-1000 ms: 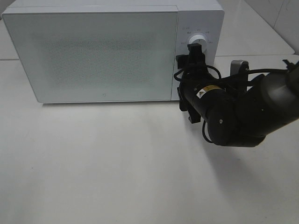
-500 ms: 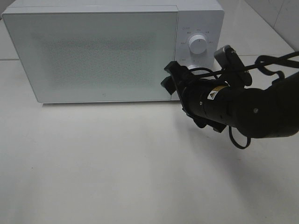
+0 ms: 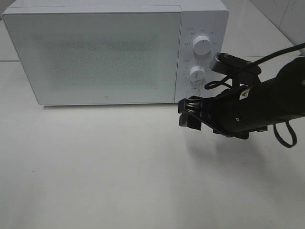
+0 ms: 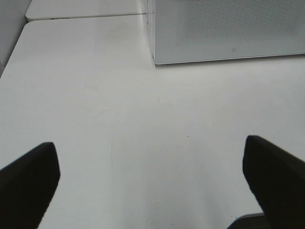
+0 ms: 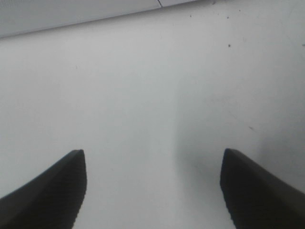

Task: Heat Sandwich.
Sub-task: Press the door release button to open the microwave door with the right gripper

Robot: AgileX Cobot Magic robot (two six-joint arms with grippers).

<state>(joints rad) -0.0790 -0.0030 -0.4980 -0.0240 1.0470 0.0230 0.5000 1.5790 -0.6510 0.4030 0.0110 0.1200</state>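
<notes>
- A boxy white microwave oven (image 3: 95,52) stands at the back of a plain white tabletop (image 3: 119,181). Its wide frosted door (image 3: 95,57) is closed.
- On the oven's control panel, to the right of the door, a round white upper knob (image 3: 201,46) sits above a round white lower knob (image 3: 197,74). A small round button (image 3: 194,92) sits below both.
- The right claw (image 3: 188,114), black and on a thick black arm (image 3: 262,107), hangs just in front of the oven's lower right corner, below the button. It is clear of the oven and points towards the door side.
- The right wrist view shows its two dark fingers (image 5: 52,191) set wide apart, with only bare tabletop between them; it has hold of nothing.
- The left claw (image 4: 150,160) is out of the high view. Its own view shows it well in front of the oven's lower left corner, with its fingers (image 4: 28,181) spread fully and nothing between them.
- The sandwich shows in no view; whether it lies behind the oven's closed door cannot be told.
</notes>
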